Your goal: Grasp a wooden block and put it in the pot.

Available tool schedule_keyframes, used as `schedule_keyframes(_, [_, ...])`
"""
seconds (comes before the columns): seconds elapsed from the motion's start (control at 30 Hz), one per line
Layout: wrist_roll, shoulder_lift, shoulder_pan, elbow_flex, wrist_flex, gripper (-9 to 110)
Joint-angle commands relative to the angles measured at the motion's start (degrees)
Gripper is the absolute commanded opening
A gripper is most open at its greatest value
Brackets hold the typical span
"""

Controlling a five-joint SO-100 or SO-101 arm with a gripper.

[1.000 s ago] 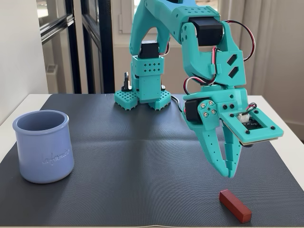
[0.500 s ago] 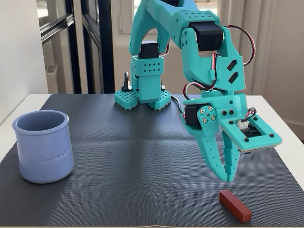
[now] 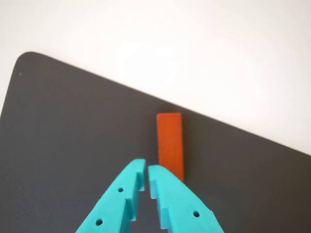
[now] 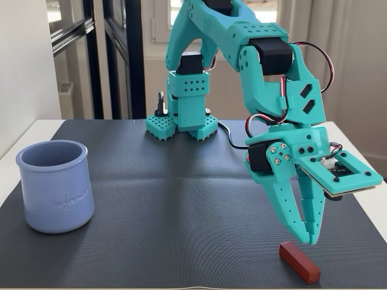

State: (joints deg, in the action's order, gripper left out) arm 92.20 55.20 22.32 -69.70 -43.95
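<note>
Above the slim red-brown wooden block (image 4: 299,263), my teal two-finger pincer (image 4: 310,237) hangs pressed nearly together, pinching nothing. That block lies flat on the dark mat (image 4: 181,205), well apart from the squat periwinkle-blue pot (image 4: 55,186).

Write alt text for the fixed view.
A teal arm's gripper hangs shut just above a red-brown wooden block lying on a dark mat. A periwinkle pot stands at the mat's left.

Only text seen was faint embossed script on the side of the pot (image 4: 55,185) in the fixed view, too faint to make out. Nothing else carried readable text, labels or numbers.
</note>
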Motion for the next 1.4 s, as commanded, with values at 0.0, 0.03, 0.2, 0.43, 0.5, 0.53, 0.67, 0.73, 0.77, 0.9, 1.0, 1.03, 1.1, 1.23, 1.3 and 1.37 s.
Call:
schedule_keyframes(0.0, [0.4, -0.4, 0.4, 2.5, 0.8, 1])
schedule_keyframes(0.03, [0.1, -1.0, 0.4, 2.6, 0.8, 3])
schedule_keyframes(0.2, [-0.3, -1.6, 1.6, 2.3, 0.8, 19])
schedule_keyframes(0.43, [-0.2, -1.4, 1.2, 2.6, 0.8, 19])
schedule_keyframes(0.5, [-0.3, -0.2, 1.1, 2.7, 0.8, 19])
schedule_keyframes(0.53, [-0.4, 1.0, 0.9, 2.4, 0.8, 19])
schedule_keyframes(0.67, [-5.6, 4.8, -0.1, 2.1, 0.8, 20])
schedule_keyframes(0.73, [-9.6, 7.2, -0.4, 1.9, 0.3, 20])
schedule_keyframes(0.77, [-11.7, 8.3, -0.4, 1.5, 0.4, 20])
schedule_keyframes(0.9, [-18.5, 10.0, -0.2, -0.4, 1.1, 19])
schedule_keyframes(1.0, [-26.6, 7.3, -0.1, -0.4, 3.9, 20])
schedule_keyframes(1.03, [-29.9, 6.1, 0.0, -0.4, 5.4, 20])
schedule_keyframes(1.1, [-34.5, 3.8, 0.1, -0.4, 8.2, 20])
schedule_keyframes(1.23, [-36.8, 0.9, 0.0, -0.4, 8.9, 20])
schedule_keyframes(1.3, [-37.6, -0.3, -0.4, -0.4, 8.8, 20])
schedule_keyframes(1.37, [-38.0, -1.1, -0.5, -0.4, 8.8, 20])
